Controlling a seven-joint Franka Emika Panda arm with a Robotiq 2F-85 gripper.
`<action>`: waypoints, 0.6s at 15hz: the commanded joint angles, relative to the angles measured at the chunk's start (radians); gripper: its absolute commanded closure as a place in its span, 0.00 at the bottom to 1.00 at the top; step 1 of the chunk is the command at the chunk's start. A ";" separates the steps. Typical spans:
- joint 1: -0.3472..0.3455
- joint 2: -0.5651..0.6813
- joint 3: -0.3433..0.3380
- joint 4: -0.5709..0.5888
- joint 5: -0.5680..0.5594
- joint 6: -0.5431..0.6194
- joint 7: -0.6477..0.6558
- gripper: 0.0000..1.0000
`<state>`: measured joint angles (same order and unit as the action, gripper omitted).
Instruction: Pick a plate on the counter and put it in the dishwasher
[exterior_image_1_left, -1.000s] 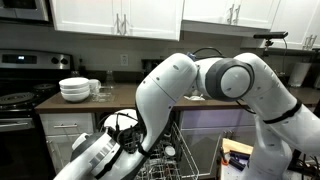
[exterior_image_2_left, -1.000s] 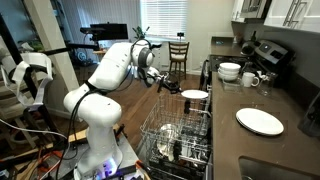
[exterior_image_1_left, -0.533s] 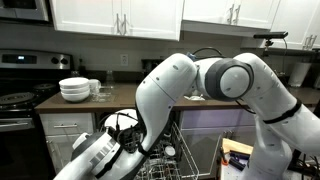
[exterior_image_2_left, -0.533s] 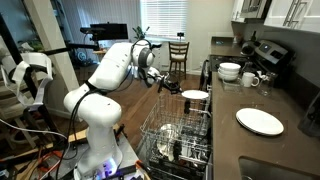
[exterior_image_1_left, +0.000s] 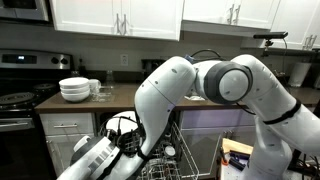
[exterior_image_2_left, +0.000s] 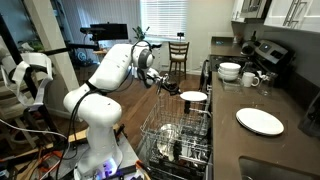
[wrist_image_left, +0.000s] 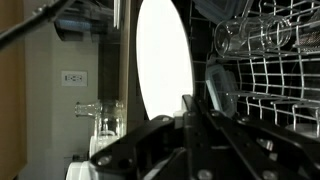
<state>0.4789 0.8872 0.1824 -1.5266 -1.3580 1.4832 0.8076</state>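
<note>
Over the open dishwasher by the dark counter, the gripper pinches the white plate, which stands at its 12 o'clock in the wrist view.

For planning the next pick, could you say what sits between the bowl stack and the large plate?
A white mug and glassware stand there on the counter, seen in an exterior view.
</note>
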 joint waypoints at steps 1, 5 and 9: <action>0.003 0.008 0.004 0.012 0.008 -0.021 0.021 0.96; 0.014 0.017 0.004 0.030 0.020 -0.044 0.046 0.96; 0.019 0.032 0.003 0.052 0.047 -0.069 0.075 0.98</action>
<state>0.4940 0.9063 0.1826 -1.4990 -1.3350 1.4488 0.8545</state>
